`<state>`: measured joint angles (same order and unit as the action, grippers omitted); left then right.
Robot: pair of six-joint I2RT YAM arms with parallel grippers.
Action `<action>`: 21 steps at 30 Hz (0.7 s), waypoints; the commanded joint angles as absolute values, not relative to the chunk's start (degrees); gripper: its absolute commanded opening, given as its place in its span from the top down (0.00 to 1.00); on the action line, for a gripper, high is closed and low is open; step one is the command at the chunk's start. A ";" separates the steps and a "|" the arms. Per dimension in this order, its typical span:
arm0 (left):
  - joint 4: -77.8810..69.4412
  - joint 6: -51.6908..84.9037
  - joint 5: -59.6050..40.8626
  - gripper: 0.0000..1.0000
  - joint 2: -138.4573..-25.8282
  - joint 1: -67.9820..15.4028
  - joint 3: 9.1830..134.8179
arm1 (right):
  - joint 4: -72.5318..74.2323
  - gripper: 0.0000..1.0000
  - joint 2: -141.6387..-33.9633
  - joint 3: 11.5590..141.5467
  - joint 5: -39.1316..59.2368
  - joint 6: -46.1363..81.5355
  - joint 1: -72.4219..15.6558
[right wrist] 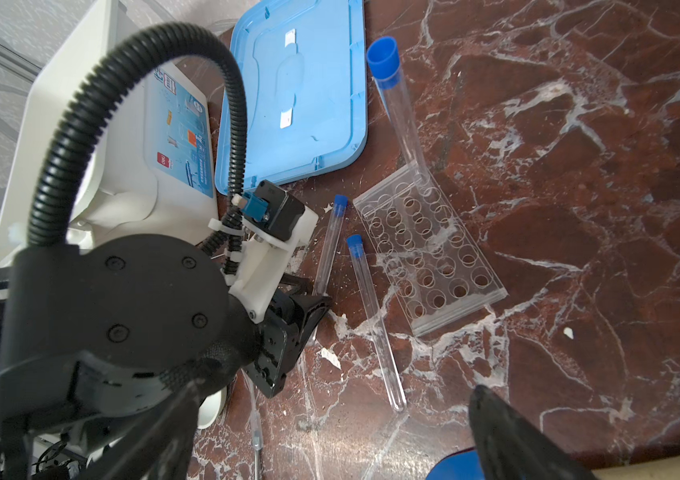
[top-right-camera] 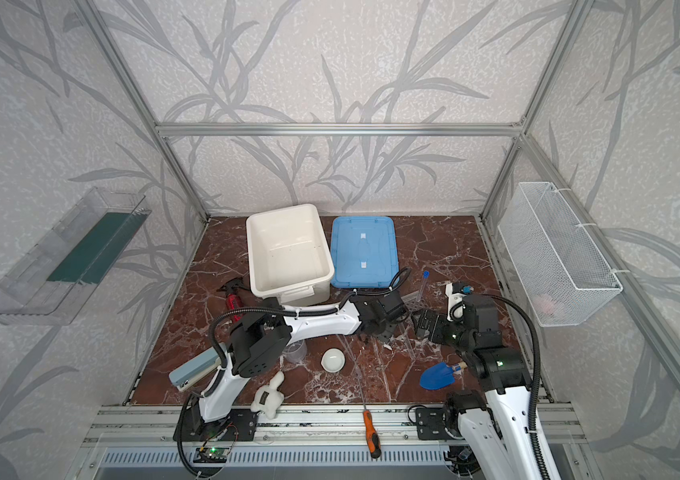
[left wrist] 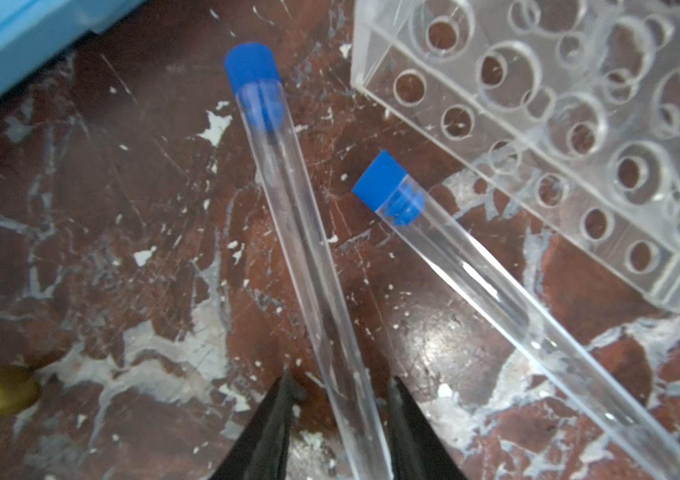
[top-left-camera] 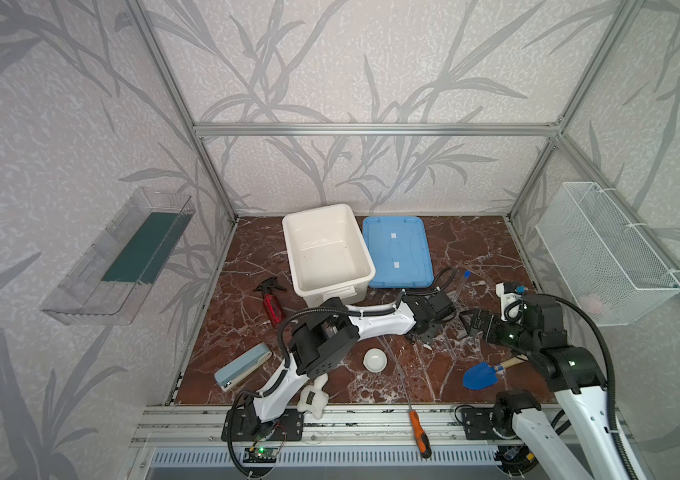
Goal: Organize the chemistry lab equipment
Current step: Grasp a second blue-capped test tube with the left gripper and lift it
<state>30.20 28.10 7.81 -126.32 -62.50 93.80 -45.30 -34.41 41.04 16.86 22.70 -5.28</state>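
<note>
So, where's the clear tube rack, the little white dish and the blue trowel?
clear tube rack (right wrist: 429, 255): right wrist view, perforated top plate.
white dish (top-left-camera: 375, 360): in a top view, its bowl centre.
blue trowel (top-left-camera: 478, 376): in a top view, its blade.

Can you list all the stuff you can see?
tube rack: one, clear, mid-right
test tubes: three, clear blue-capped, one in rack, two lying beside it
bin: one, white, back middle
lid: one, blue, right of bin
spray bottle: one, red, left of bin
dish: one, white, front middle
beaker: one, clear, by left arm
case: one, grey-blue, front left
plush toy: one, white, front edge
screwdriver: one, orange-handled, front rail
trowel: one, blue, front right
wire basket: one, white, right wall
shelf: one, clear, left wall
left gripper: black, astride a lying tube
right gripper: black, open, by rack
</note>
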 commanded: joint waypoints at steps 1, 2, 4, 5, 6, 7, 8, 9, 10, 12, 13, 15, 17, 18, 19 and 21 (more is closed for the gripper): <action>33.37 27.72 8.18 0.65 -127.77 -62.38 95.11 | -45.45 0.01 -34.26 41.31 17.45 22.68 -5.10; 32.90 28.12 7.75 0.69 -127.58 -62.32 94.65 | -45.51 0.01 -34.23 41.44 17.29 22.68 -5.10; 30.46 29.04 7.02 0.70 -126.22 -62.29 92.16 | -45.43 0.01 -33.95 41.32 16.88 22.68 -5.10; 29.49 29.36 6.78 0.70 -125.60 -62.15 91.22 | -45.35 0.01 -33.79 41.31 16.82 22.68 -5.10; 29.03 29.72 6.38 0.70 -125.11 -61.97 90.57 | -45.36 0.01 -33.66 41.24 16.81 22.68 -5.10; 29.01 30.10 5.84 0.71 -124.75 -61.80 90.16 | -45.26 0.01 -33.64 41.22 16.82 22.72 -5.11; 28.56 30.44 5.53 0.72 -124.25 -61.54 89.50 | -45.20 0.01 -33.58 41.13 16.72 22.78 -5.12; 27.97 30.56 5.29 0.75 -123.71 -61.44 88.85 | -45.18 0.01 -33.61 41.18 16.71 22.79 -5.10; 27.18 30.55 5.10 0.79 -122.80 -61.33 87.87 | -45.18 0.01 -33.66 41.13 16.66 22.85 -5.10; 25.01 30.33 4.52 0.80 -120.84 -61.02 85.76 | -45.04 0.00 -33.83 40.99 16.83 22.94 -5.10; 23.03 30.11 3.77 0.82 -119.66 -60.74 84.11 | -44.90 0.00 -33.90 40.97 16.89 22.95 -5.11; 18.91 29.78 2.04 0.84 -117.23 -60.32 80.95 | -44.69 0.00 -34.18 40.87 17.10 23.05 -5.10; 15.13 29.10 1.41 0.84 -114.98 -59.99 77.89 | -44.16 0.01 -34.43 40.70 17.78 22.85 -5.10; 13.98 28.74 1.54 0.84 -114.12 -59.86 76.91 | -43.81 0.01 -34.62 40.53 18.27 22.87 -5.13; 13.91 28.56 1.47 0.84 -113.64 -59.62 76.43 | -43.51 0.01 -35.00 40.39 18.71 22.97 -5.11; 13.57 28.04 1.38 0.84 -112.05 -59.41 75.28 | -42.88 0.01 -35.79 40.17 19.54 23.07 -5.12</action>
<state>17.28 29.10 2.13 -115.59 -59.81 76.36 -44.58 -34.92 40.95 17.58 22.74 -5.28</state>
